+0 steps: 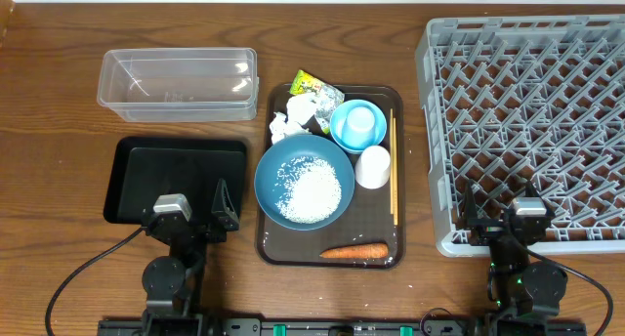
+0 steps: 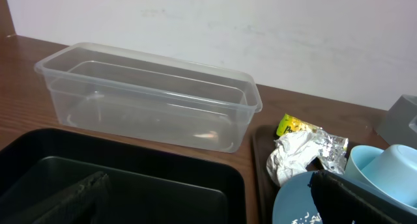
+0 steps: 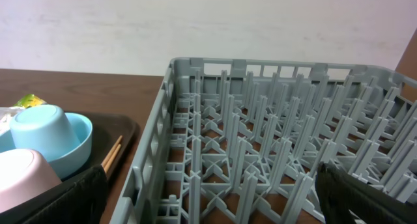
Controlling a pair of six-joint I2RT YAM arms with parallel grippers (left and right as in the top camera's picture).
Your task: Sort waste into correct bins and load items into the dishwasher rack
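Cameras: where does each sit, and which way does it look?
Overhead: above the table, looking down on the dark brown serving tray; left arm and right arm show.
Left wrist: low, facing the wall over the shallow black tray and clear plastic tub; claw fingers show.
Right wrist: low, facing the wall over the large grey plastic rack; claw fingers show.
Wrist views share the small light-blue bowl.

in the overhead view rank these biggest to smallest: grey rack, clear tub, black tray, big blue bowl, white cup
1. grey rack
2-3. black tray and clear tub: too alike to rank
4. big blue bowl
5. white cup
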